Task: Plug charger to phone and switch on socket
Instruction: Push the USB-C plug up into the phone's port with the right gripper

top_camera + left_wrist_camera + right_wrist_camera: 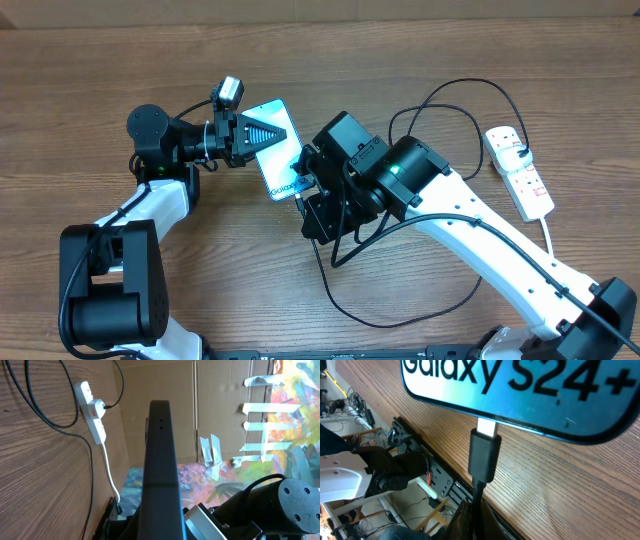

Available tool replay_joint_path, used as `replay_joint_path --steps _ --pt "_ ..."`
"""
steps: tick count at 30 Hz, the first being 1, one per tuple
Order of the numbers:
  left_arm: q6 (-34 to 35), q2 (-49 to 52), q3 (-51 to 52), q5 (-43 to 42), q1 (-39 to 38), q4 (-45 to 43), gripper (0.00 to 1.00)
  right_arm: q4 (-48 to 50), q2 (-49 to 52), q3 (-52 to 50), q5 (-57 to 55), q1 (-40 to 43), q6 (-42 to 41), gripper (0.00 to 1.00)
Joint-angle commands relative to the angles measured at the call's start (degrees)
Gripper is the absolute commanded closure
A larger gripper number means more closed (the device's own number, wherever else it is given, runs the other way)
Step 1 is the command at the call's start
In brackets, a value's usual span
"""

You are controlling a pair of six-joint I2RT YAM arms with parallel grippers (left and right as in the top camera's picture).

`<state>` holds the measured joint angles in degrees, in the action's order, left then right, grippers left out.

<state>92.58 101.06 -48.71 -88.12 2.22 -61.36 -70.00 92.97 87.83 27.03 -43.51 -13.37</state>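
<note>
The phone [282, 158] has a cyan screen and is held tilted off the table by my left gripper [250, 135], which is shut on its far end. In the left wrist view the phone [160, 460] shows edge-on between the left gripper's fingers [160, 532]. My right gripper [306, 190] is shut on the charger's black cable just behind the plug tip [483, 455]. The tip's metal end meets the lower edge of the phone [520, 395], below the "Galaxy S24+" text. The right gripper's fingers [477, 517] pinch the cable. The white socket [520, 172] lies at the right with the charger's plug head [520, 153] in it.
The black charger cable [400, 310] loops widely over the table under and behind my right arm. The socket's white cord [548, 235] runs toward the front right. In the left wrist view the socket [92, 410] and its cord lie near the table's edge.
</note>
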Motion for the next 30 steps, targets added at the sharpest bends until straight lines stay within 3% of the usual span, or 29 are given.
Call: replay_joint_path --steps 1,30 --pt "-2.0 -0.3 -1.3 -1.3 -0.3 -0.6 0.96 -0.1 0.0 1.5 0.1 0.1 -0.2 0.96" --pt "-1.7 -0.3 -1.3 0.5 -0.4 1.2 0.96 -0.1 0.0 1.5 0.1 0.1 0.1 0.96"
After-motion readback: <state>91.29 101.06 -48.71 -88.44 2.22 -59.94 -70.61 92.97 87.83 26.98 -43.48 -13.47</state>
